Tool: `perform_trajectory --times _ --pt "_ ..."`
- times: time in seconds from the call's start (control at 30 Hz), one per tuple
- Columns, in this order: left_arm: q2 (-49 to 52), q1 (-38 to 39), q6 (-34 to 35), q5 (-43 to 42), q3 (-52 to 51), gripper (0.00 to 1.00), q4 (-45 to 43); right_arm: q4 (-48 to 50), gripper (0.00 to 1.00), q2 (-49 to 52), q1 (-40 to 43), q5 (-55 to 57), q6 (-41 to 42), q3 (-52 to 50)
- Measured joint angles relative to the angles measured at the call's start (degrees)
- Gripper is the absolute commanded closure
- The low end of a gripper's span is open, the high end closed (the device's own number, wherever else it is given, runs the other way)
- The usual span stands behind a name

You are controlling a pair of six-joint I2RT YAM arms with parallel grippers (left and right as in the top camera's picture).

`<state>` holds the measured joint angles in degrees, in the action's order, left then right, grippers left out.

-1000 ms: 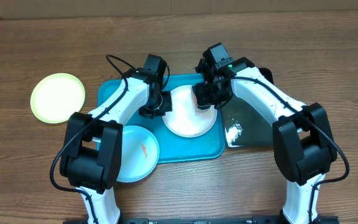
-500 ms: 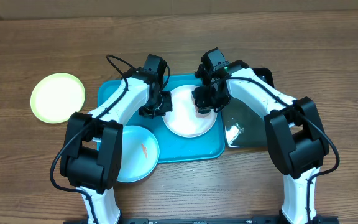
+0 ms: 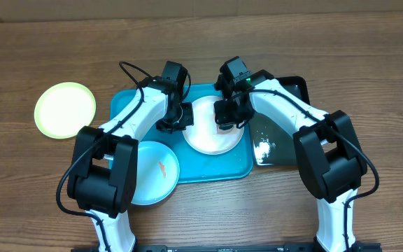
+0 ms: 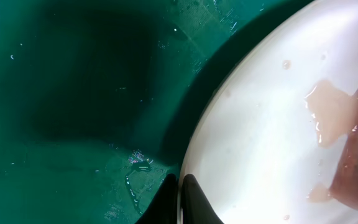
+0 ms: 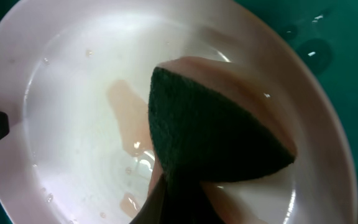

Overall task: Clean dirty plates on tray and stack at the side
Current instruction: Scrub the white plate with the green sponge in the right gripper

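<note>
On the tray [image 3: 215, 166], the left hand [image 3: 179, 120] pinches the white plate [image 3: 208, 143] at its rim; the right hand [image 3: 228, 120] clamps a sponge [image 5: 216, 130] against it.

A sponge [image 5: 219, 134], dark green face showing, is pinched in the right gripper [image 5: 173, 199] and pressed onto the wet white plate [image 5: 73, 93], beside a pale orange smear [image 5: 126, 115]; the blue-green tray [image 5: 347, 56] surrounds the plate
</note>
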<state>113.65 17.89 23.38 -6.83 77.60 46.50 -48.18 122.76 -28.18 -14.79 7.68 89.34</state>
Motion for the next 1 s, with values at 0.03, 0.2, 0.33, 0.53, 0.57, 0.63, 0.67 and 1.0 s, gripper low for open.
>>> perform_trajectory --times 0.03,0.2,0.33,0.53,0.57,0.63,0.67,1.0 --pt "0.0 0.02 0.0 0.02 0.0 0.95 0.0 0.2 0.96 0.0 -0.24 0.0 -0.04 0.0" --pt "0.0 0.0 0.0 0.02 0.0 0.95 0.0 0.44 0.96 0.02 -1.27 0.0 -0.02 0.0" --pt "0.0 0.02 0.0 0.09 0.0 0.95 0.0 0.76 0.96 0.04 -2.54 -0.04 -0.02 0.0" --pt "0.0 0.02 -0.02 0.17 0.0 0.95 0.04 2.19 0.95 0.2 -4.57 -0.04 -0.02 0.0" --pt "0.0 0.0 0.0 0.17 0.0 0.95 0.04 2.47 0.95 0.22 -4.79 -0.09 -0.02 0.0" --pt "0.0 0.0 -0.02 0.17 0.0 0.95 0.07 2.71 0.95 0.26 -4.92 -0.09 0.0 0.0" --pt "0.0 0.0 0.0 0.17 0.0 0.95 0.04 2.73 0.95 0.28 -4.92 -0.04 0.0 0.0" --pt "0.0 0.0 0.0 0.15 0.0 0.95 -0.04 2.62 0.94 0.31 -4.44 0.79 0.0 0.0"
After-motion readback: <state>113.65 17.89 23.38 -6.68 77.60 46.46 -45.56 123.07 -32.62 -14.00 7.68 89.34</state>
